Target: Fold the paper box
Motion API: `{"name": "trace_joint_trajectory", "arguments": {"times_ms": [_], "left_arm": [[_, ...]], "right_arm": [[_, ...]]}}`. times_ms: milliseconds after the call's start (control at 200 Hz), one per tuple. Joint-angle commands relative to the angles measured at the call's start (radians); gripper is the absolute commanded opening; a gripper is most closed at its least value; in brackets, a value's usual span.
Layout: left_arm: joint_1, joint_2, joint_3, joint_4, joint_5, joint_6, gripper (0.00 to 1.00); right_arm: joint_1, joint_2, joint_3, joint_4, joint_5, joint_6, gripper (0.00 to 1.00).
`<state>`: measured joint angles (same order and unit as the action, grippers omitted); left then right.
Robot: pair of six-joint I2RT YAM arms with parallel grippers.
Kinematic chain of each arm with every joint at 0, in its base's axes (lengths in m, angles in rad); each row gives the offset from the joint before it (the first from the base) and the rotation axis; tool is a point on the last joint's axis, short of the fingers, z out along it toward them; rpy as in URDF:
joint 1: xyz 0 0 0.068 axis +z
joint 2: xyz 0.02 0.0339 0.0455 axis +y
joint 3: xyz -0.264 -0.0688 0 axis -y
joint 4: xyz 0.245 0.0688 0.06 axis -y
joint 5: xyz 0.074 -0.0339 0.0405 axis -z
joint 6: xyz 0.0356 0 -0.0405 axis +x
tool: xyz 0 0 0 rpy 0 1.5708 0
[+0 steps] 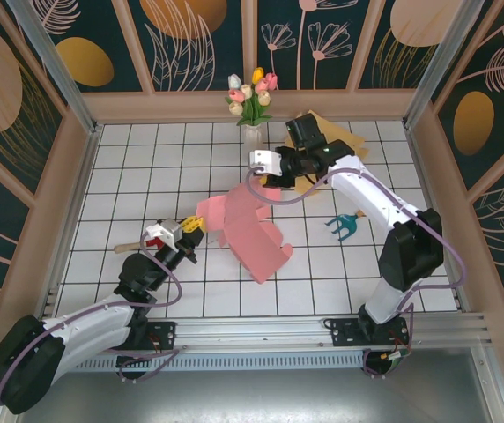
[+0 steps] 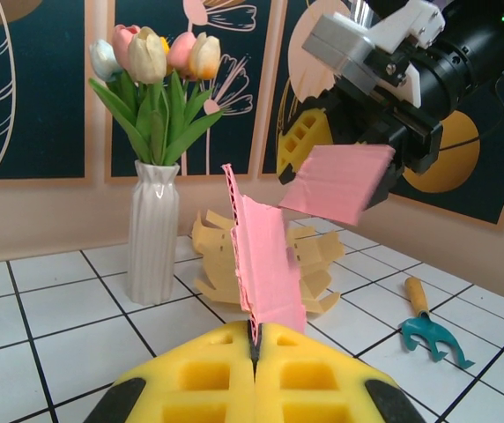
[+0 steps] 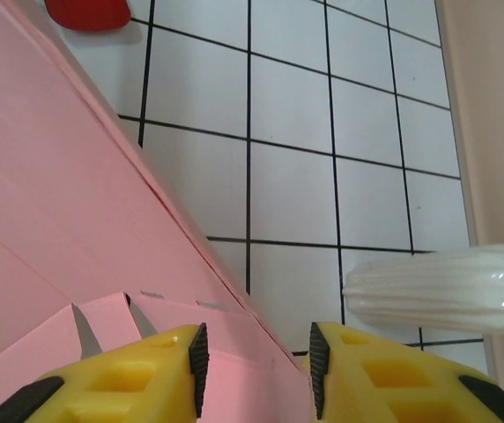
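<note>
Where the paper box point(image 1: 250, 231) sits: near the middle of the tiled table point(image 1: 146, 167), between the two arms; it is pink, partly unfolded, with one long panel running toward the near edge and a shorter part rising toward the back

Left gripper point(image 1: 190, 226): at the box's left side; its yellow fingers point(image 2: 199, 379) are pressed together with no gap between them; a thin upright pink panel is pinched in the seam where they meet, its corrugated edge facing the left wrist camera

Right gripper point(image 1: 268, 185): over the box's far end, reaching in from the back right; its black pads point(image 3: 197, 357) stand partly apart with a pink fold line running up between them; from the left wrist a raised pink flap spans the space between its fingers, tilted a little down to the right; whether the pads actually press that flap cannot be told

Vase point(image 1: 252, 134): white and ribbed, upright at the back of the table, just behind the right gripper; it holds tulips point(image 1: 252, 92) in pink, white and yellow

Yellow cardboard point(image 1: 351, 139): a crumpled sheet at the back right, behind the right arm, well apart from the pink box

Garden fork point(image 1: 344, 227): teal head with a wooden handle, lying flat on the tiles to the right of the box, apart from it
</note>
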<state>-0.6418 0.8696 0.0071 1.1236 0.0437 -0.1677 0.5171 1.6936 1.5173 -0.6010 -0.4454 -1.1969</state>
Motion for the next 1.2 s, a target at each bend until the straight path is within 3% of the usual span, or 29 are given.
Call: {"name": "trace_joint_trajectory", "arguments": {"times_ms": [0,175,530,1196], "left_arm": [[-0.007,-0.004,-0.007,0.058,-0.002,0.014,0.00],[-0.006,0.005,0.002,0.048,0.014,0.012,0.00],[-0.007,0.009,0.001,0.054,0.027,0.011,0.00],[-0.006,0.016,0.002,0.054,0.044,0.010,0.00]], "right_arm": [[-0.028,-0.027,-0.034,0.014,-0.053,-0.021,0.40],[-0.038,-0.070,-0.097,0.060,-0.051,-0.033,0.47],[-0.029,-0.014,-0.090,0.091,-0.105,-0.038,0.47],[-0.015,0.045,-0.055,0.041,-0.148,-0.045,0.38]]}}
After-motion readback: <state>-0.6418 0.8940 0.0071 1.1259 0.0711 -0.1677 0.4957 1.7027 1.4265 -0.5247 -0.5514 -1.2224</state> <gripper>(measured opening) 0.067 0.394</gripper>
